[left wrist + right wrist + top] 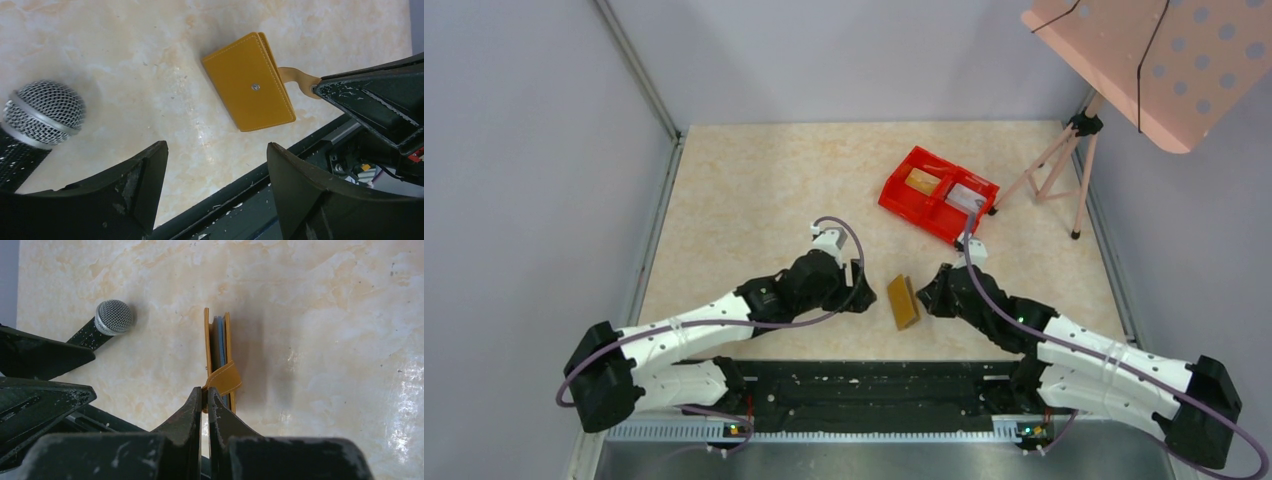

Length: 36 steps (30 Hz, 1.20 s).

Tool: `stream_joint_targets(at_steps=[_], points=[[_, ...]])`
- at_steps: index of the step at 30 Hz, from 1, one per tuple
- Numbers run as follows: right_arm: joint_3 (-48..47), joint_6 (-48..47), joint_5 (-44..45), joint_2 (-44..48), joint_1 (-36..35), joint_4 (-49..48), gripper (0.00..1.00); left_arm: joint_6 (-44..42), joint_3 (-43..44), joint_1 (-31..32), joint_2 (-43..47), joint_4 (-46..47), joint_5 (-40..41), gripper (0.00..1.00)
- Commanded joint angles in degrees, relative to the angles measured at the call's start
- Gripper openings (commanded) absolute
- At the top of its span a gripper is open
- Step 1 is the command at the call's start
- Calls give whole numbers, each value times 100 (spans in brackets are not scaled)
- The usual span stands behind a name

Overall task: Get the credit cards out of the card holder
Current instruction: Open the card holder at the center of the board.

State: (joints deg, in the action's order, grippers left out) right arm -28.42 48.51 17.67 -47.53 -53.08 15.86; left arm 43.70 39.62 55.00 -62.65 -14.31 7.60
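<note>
Above the near middle of the desk (754, 190), between the two arms, hangs the card holder (903, 301), tan-brown and folded, its two leaves slightly parted. The right fingers (192, 415) are pressed together on the holder's small tab (226, 380), with no gap visible between them beyond the strap itself. The left fingers (145, 175) stand wide apart, holding nothing, just beside the holder on its left and not touching it. A light-blue layer (220, 337) shows between the leaves; whether it is a card or lining cannot be told. The outer face carries a small metal snap (255, 87). A red tray (894, 192) sits well apart at the far right, with a yellow-gold card (921, 180) in one compartment and a pale card (965, 197) in the other. A microphone (42, 112) lies beside the left fingers.
</note>
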Motion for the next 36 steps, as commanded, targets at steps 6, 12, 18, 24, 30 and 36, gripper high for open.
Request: stream_joint_targets(at_steps=[6,12,18,24,30,36], points=[[178,171,-142,314,18,-345,0,118,786,-8,-1134,811,-537,79],[240,169,-152,477,19,-341,0,-76,1730,-16,-2204,203,-406,79],[279,145,-159,625,20,-321,0,-145,2192,-51,-2897,158,-519,79],[309,182,-28,734,19,-180,0,-166,2345,-68,-3143,-158,-544,60],[216,243,570,980,27,485,0,-254,1980,-86,-2780,-279,-331,31],[338,348,961,1214,234,1153,0,-226,1627,-86,-2650,-90,-501,19]])
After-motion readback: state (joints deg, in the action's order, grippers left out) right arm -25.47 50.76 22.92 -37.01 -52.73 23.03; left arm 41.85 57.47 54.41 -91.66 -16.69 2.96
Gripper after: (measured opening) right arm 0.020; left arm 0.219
